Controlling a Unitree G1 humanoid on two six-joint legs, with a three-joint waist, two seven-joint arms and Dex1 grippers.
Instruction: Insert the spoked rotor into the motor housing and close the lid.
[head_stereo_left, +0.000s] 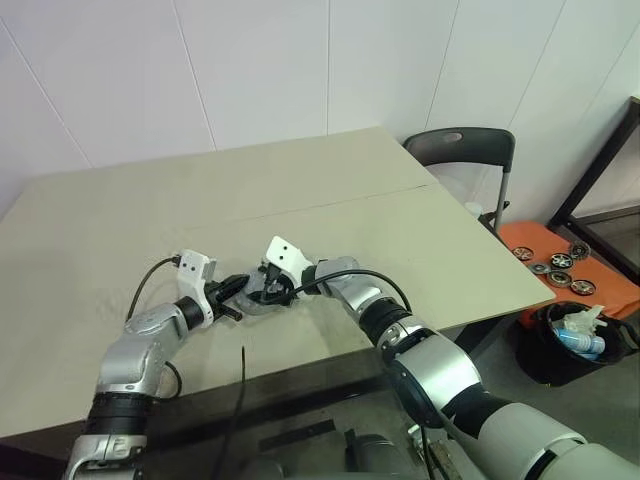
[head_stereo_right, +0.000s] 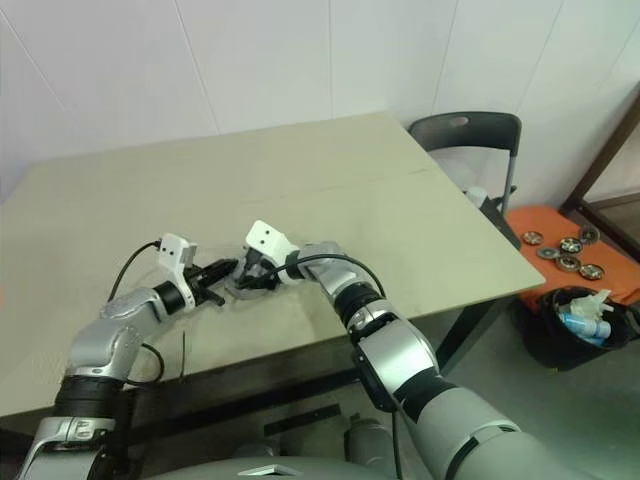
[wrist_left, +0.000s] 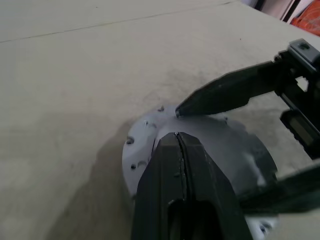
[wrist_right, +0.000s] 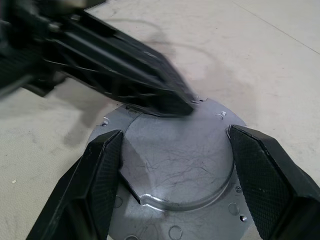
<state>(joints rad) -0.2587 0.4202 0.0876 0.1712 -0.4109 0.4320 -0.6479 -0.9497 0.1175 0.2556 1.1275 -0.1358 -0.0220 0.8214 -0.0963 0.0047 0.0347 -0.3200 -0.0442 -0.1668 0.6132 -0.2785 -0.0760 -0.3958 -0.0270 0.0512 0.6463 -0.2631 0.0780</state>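
The motor housing (wrist_right: 150, 220) sits on the tan table (head_stereo_left: 300, 200) near its front edge, its flange ringed with small holes. The lid (wrist_right: 177, 160) lies flat on top, plain grey face up. My right gripper (wrist_right: 175, 134) reaches in from the right, its two fingers spread wide, with the fingertips against opposite sides of the raised round top. From the left comes my left gripper (wrist_left: 176, 135), shut and empty, its tips moving over the lid's left edge (head_stereo_left: 245, 284). The spoked rotor is hidden.
A grey chair (head_stereo_left: 460, 150) stands past the table's right corner. On the floor to the right are an orange tray (head_stereo_left: 530, 245) with several small dark-rimmed wheels and a black bin (head_stereo_left: 575, 345) with bottles. The table's back half is bare.
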